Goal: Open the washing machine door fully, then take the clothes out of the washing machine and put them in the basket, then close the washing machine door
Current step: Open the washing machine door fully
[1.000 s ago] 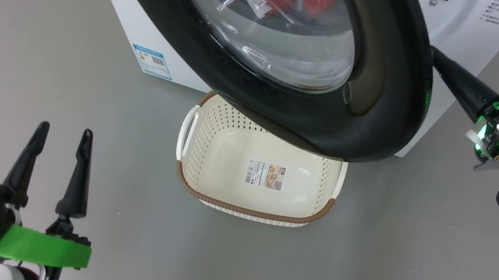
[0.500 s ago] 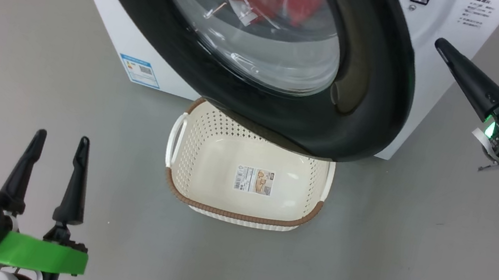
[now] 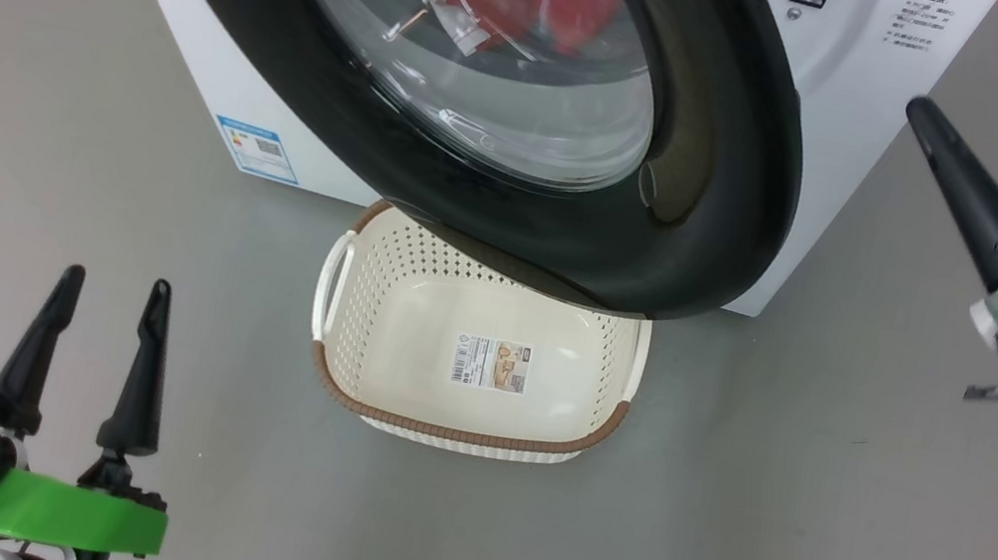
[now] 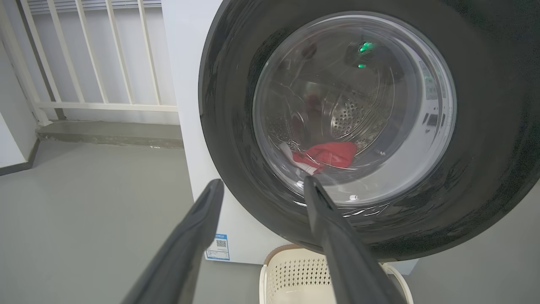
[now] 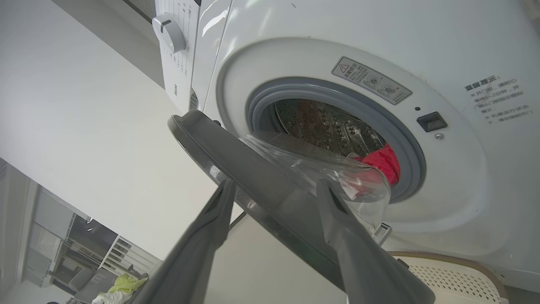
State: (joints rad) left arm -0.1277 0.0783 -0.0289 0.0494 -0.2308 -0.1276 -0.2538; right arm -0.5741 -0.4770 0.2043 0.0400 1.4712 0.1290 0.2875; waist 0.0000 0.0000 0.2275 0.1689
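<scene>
Basket [image 3: 392, 343] long axis left-right beneath half-open door [image 3: 728, 156]

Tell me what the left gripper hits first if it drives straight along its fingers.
Most likely the washing machine door. In the left wrist view the open left gripper aims at the door's black rim, just beside the glass. The way there looks free, but depth is unclear.

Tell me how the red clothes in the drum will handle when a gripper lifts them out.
The clothes lie crumpled low in the drum, so they will probably flop and drape when lifted. They look like thin fabric, likely light. A trailing end might snag on the gasket on the way to the basket.
</scene>
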